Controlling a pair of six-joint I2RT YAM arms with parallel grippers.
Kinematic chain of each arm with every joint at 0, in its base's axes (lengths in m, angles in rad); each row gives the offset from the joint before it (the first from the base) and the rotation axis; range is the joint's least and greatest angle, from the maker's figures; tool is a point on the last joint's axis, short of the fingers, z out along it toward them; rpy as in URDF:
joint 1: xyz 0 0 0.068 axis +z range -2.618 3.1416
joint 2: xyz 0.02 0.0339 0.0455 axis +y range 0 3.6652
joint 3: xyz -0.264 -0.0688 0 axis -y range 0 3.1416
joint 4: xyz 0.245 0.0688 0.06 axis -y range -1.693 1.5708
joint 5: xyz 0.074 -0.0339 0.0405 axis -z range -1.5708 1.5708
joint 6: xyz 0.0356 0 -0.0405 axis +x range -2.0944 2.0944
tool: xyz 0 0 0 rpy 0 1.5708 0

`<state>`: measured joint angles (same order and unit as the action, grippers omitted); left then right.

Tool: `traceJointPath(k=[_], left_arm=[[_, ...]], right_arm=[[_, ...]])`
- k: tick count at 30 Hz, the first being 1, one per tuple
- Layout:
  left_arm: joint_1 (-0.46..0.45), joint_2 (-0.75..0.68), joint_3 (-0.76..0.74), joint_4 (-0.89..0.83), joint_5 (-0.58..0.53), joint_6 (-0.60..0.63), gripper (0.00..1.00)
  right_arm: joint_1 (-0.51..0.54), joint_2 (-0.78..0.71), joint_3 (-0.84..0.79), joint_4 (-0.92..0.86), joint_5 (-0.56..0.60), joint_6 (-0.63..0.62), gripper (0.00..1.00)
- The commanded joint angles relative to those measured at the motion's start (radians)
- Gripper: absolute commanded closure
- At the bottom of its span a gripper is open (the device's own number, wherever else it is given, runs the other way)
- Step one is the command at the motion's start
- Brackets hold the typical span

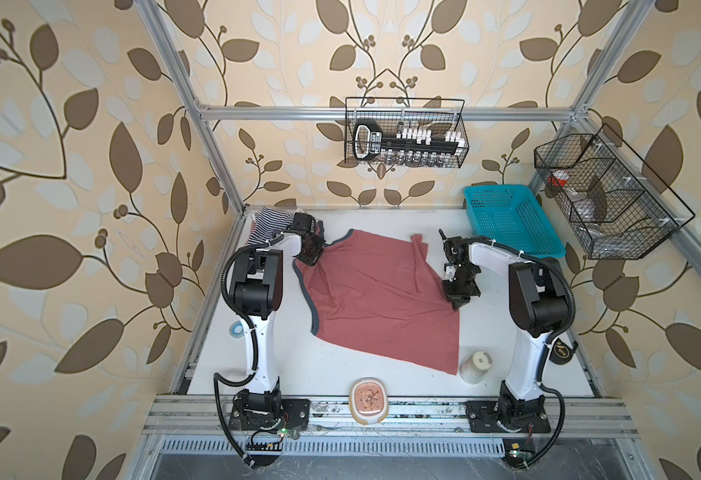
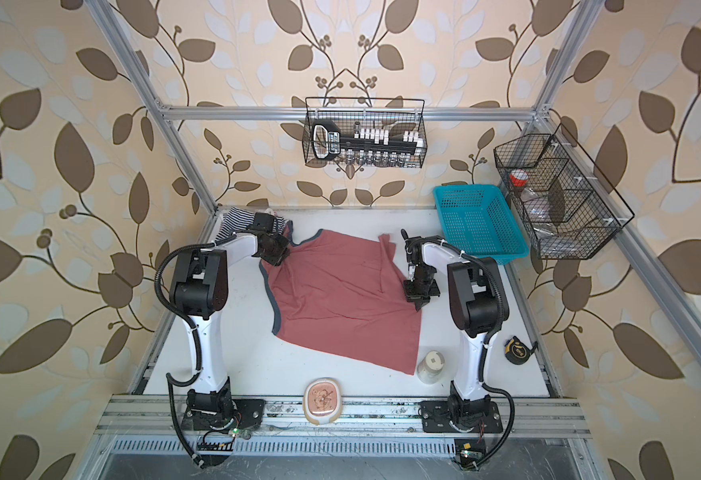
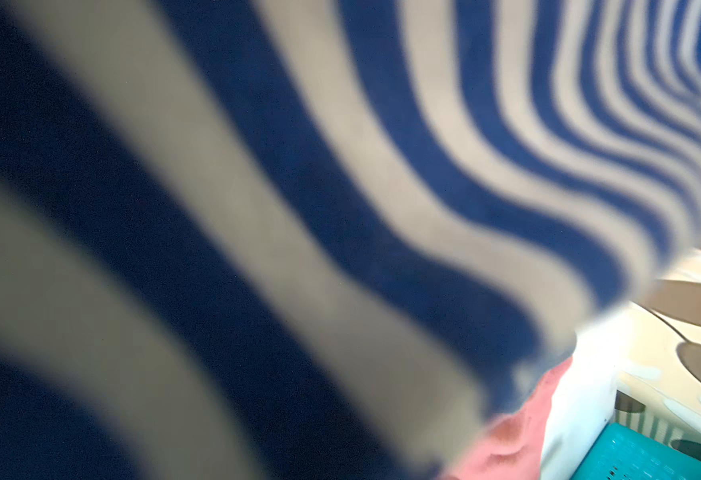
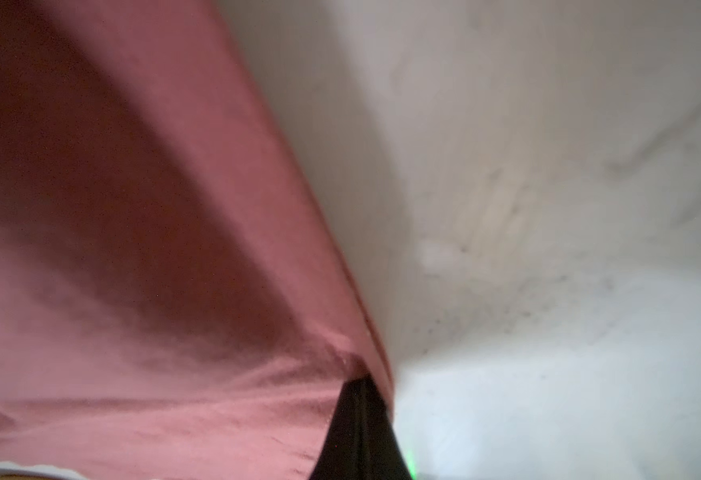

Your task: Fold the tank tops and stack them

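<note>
The dusty red tank top (image 1: 382, 299) (image 2: 340, 295) with dark trim lies spread, wrinkled, in the middle of the white table in both top views. My left gripper (image 1: 308, 259) (image 2: 276, 259) sits at its far left shoulder corner, where creases in the cloth run up into it. Its jaws are hidden in the left wrist view by the navy-and-white striped tank top (image 3: 298, 208), which is bunched in the far left corner (image 1: 267, 222). My right gripper (image 1: 456, 306) (image 4: 361, 415) is shut on the red top's right edge (image 4: 174, 291).
A teal basket (image 1: 510, 224) (image 3: 647, 457) stands at the back right. A white jar (image 1: 475, 365) is next to the top's near right corner. A round dish (image 1: 368, 400) sits at the front edge, a tape roll (image 1: 236, 330) by the left arm, a tape measure (image 2: 641, 351) at right.
</note>
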<state>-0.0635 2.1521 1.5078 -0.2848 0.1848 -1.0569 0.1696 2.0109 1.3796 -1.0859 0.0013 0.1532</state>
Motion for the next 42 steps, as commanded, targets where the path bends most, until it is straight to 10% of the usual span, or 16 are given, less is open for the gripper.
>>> traceJointPath(k=[1, 17, 23, 42], left_arm=[[0.019, -0.043, -0.065, -0.045, -0.016, -0.021, 1.00], [-0.015, -0.290, -0.131, -0.048, -0.009, -0.024, 1.00], [-0.093, -0.189, 0.083, -0.131, 0.027, 0.060, 1.00], [-0.176, 0.169, 0.416, -0.266, 0.077, 0.204, 1.00]], right_arm=[[-0.019, 0.059, 0.000, -0.037, 0.167, 0.013, 1.00], [0.006, 0.011, 0.351, -0.058, -0.020, 0.010, 1.00], [-0.033, 0.173, 0.512, 0.008, -0.133, 0.000, 0.79], [0.002, 0.374, 0.690, 0.271, -0.370, 0.096, 0.82]])
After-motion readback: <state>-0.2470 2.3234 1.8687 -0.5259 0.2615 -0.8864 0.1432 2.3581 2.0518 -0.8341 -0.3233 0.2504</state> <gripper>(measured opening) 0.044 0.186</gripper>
